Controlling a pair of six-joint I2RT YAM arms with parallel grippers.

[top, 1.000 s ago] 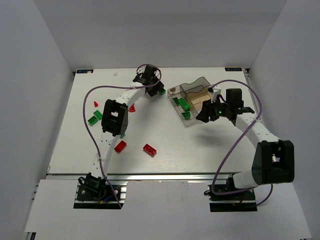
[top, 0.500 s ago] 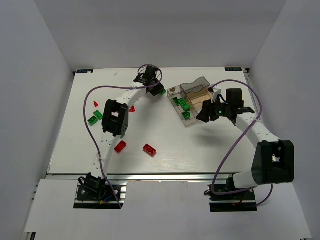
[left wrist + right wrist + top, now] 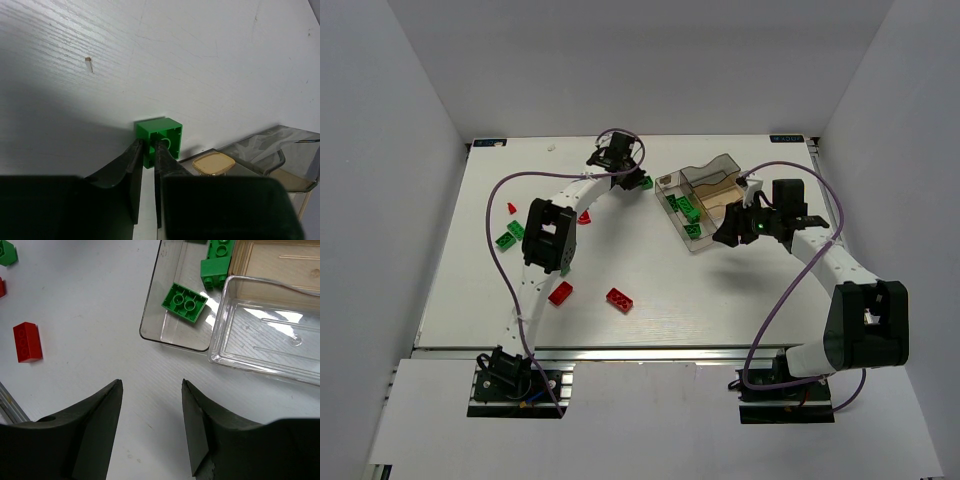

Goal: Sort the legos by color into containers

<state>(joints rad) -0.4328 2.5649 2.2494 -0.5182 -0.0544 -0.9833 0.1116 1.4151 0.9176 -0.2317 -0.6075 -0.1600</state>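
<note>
My left gripper (image 3: 148,145) is shut on one wall of a small green lego (image 3: 159,139), still resting on the table by the tray's near corner (image 3: 270,150). In the top view this gripper (image 3: 634,180) and its lego (image 3: 645,182) are left of the clear brownish tray (image 3: 720,172). The tray's long section holds green legos (image 3: 682,207), also in the right wrist view (image 3: 184,302). My right gripper (image 3: 150,385) is open and empty over the table beside the tray's rim (image 3: 175,346); in the top view it (image 3: 725,236) is at the tray's front.
Loose red legos (image 3: 560,292) (image 3: 619,299) (image 3: 585,216) (image 3: 511,208) and three green ones (image 3: 510,235) lie on the left half of the table. A gold oval label (image 3: 213,163) sits at the tray's corner. A red lego (image 3: 27,341) shows in the right wrist view.
My left gripper has closed on the green lego. The right arm has hardly moved.
</note>
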